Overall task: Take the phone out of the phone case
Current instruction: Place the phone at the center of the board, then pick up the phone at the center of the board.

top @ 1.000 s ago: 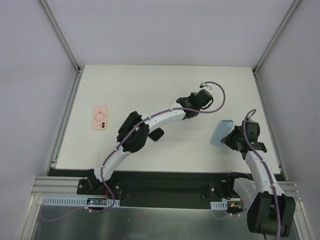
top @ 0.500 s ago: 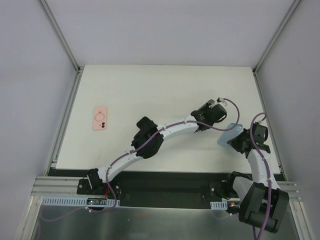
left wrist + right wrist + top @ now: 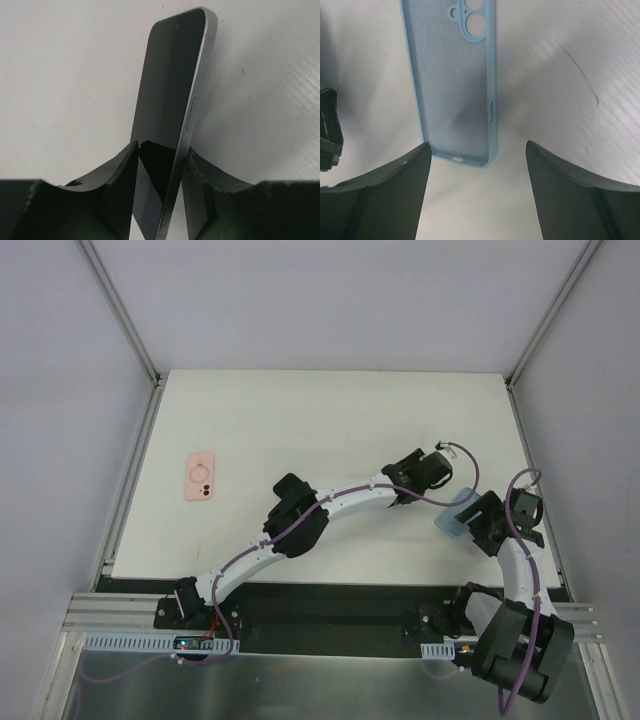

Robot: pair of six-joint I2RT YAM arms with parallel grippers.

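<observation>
The dark phone (image 3: 172, 115) stands on its edge, loosely between the two fingers of the left gripper (image 3: 161, 151), and points to 12 o'clock from it. The light blue phone case (image 3: 455, 85) is empty, its inner side facing the wrist camera. It lies at 12 o'clock from the right gripper (image 3: 477, 146), whose fingers are wide apart and do not touch it. A pink phone-shaped object (image 3: 200, 478) lies far at 9 o'clock on the table (image 3: 300, 420).

Left arm (image 3: 350, 496) apparently just beside case (image 3: 452, 85).
</observation>
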